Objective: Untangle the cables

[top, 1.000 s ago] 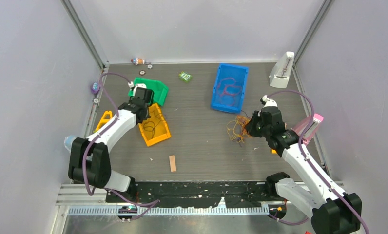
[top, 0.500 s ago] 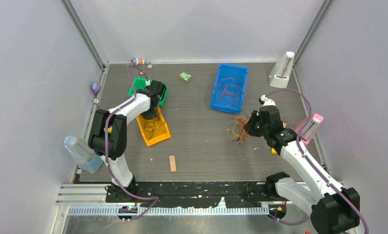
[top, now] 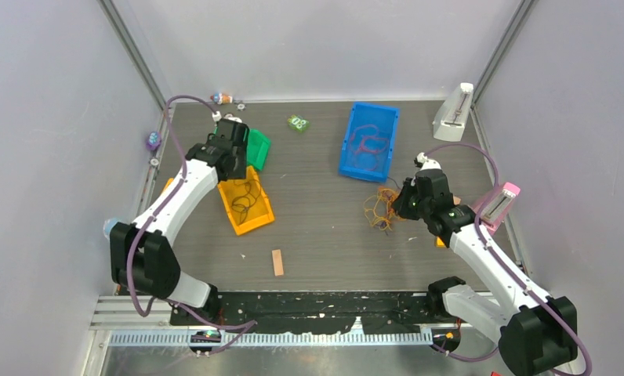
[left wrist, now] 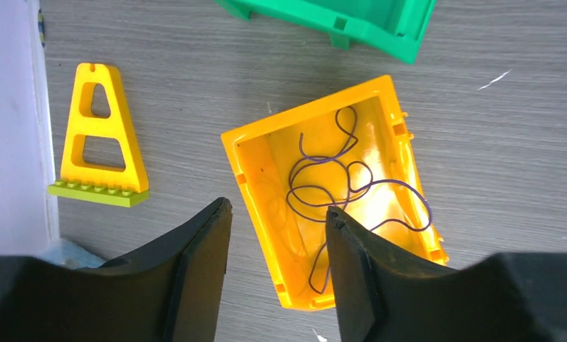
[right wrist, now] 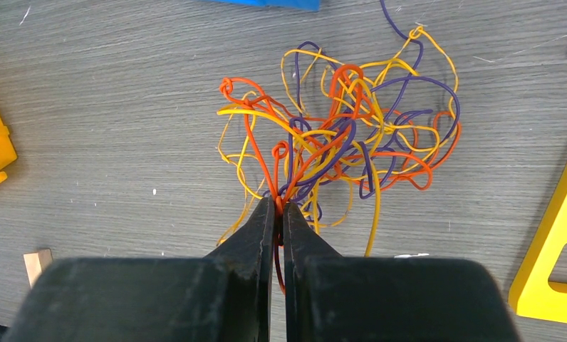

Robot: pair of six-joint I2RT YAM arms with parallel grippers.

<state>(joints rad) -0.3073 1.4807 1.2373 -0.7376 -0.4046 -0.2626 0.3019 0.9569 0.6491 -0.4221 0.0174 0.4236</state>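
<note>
A tangle of thin orange, yellow and purple cables [right wrist: 352, 142] lies on the table right of centre [top: 381, 207]. My right gripper [right wrist: 279, 206] is shut on an orange cable at the tangle's near edge, and it sits low just right of the tangle [top: 403, 205]. My left gripper [left wrist: 277, 214] hangs open and empty above the orange bin [left wrist: 248, 185], where a loose purple cable [left wrist: 320, 187] lies. In the top view the left gripper [top: 232, 157] is over the bin's far end [top: 234, 213]. Red cables [top: 369, 145] lie in the blue bin [top: 350, 145].
A green bin [top: 258, 145] stands upright behind the orange bin. A yellow trapezoid piece [left wrist: 99, 142] lies to the left, and another yellow piece [right wrist: 555, 242] is right of the tangle. There is a wooden block [top: 277, 262] near the front, a white stand [top: 453, 113] and a pink-capped item [top: 501, 202].
My left gripper has gone from shut to open and its arm has risen a little above the orange and green bins. The right gripper stays shut at the tangle, hardly moved.
</note>
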